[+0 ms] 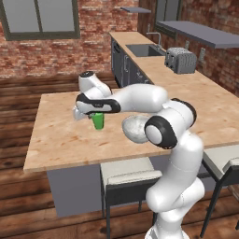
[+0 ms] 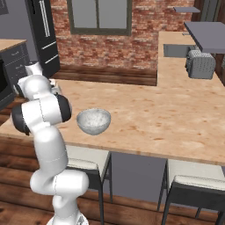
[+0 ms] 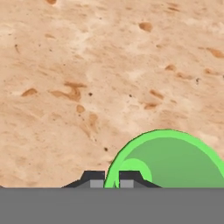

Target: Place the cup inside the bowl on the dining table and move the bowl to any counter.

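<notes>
Here the cup (image 1: 98, 121) is pinched at its rim by the gripper (image 1: 96, 115), left of the bowl (image 1: 134, 128); the bowl's right side is hidden by the arm.

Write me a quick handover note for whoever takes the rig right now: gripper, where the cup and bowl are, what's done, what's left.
Gripper: shut on the cup, fingers pinching its rim; the cup is at the dining table top, whether lifted I cannot tell.
Bowl: upright and empty on the table near the front edge, apart from the cup.
Done: cup grasped.
Left: carry the cup into the bowl, release, then move the bowl to a counter.
</notes>
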